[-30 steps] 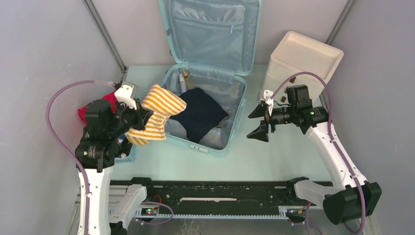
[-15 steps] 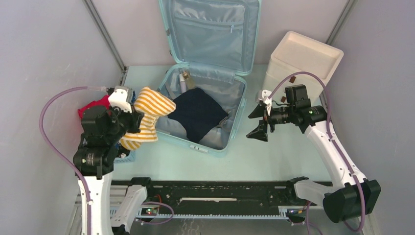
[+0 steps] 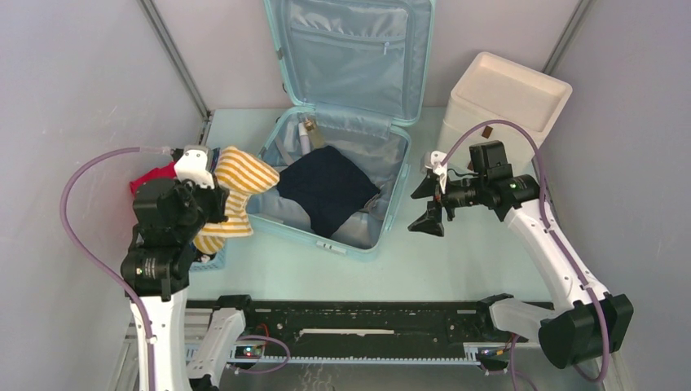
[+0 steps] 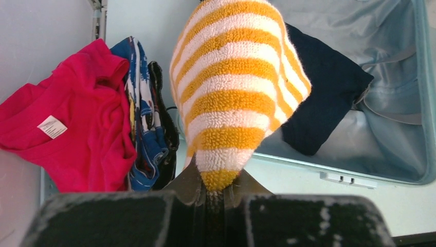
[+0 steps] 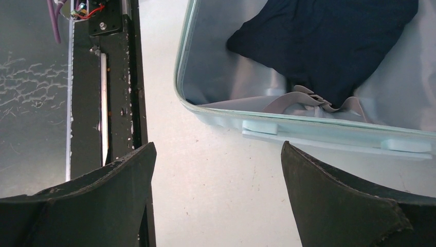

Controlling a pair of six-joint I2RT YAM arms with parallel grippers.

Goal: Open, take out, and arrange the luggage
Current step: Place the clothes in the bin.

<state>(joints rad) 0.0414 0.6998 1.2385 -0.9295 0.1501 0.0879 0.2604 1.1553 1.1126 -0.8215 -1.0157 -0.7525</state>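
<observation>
The left gripper (image 4: 216,193) pinches the orange-striped towel (image 4: 236,87) at centre left — just beside the open luggage (image 3: 358,243). The right gripper (image 5: 218,149), centre right, is spread wide.

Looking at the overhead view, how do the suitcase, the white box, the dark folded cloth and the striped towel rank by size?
1. suitcase
2. white box
3. dark cloth and striped towel: these look alike, and the towel hangs raised, nearer the camera, so I leave them unranked.
</observation>
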